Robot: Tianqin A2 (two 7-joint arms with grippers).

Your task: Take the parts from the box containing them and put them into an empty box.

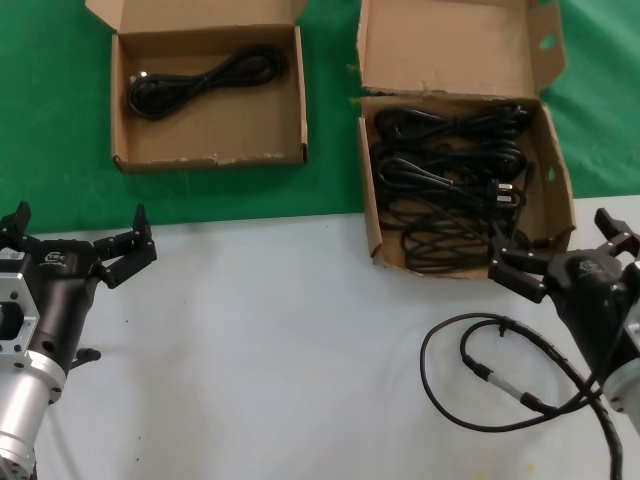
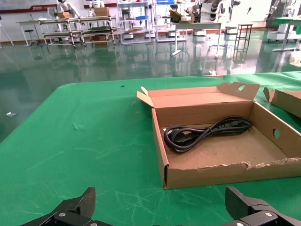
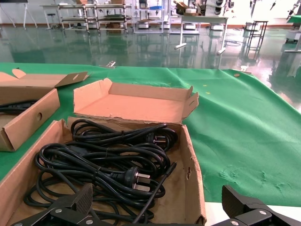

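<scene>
The smaller squarish box point(image 1: 215, 157) sits far left on the green cloth with one coiled black power cord point(image 1: 200, 82) inside; both show in the left wrist view, box point(image 2: 211, 176) and cord point(image 2: 207, 133). The larger box point(image 1: 450, 45) with a tall flap sits far right, holding several coiled cords point(image 1: 450, 170); in the right wrist view they are the box point(image 3: 194, 179) and cords point(image 3: 103, 160). My left gripper point(image 1: 78, 230) point(image 2: 160, 197) is open and empty, short of the small box. My right gripper point(image 1: 565, 245) point(image 3: 157, 192) is open and empty at the larger box's front right corner.
A thin looping black wire point(image 1: 480, 380) with small silver connectors lies on the white table point(image 1: 280, 350) by my right arm. The green cloth point(image 1: 60, 150) covers the far half. The small box's side point(image 3: 23, 122) shows in the right wrist view.
</scene>
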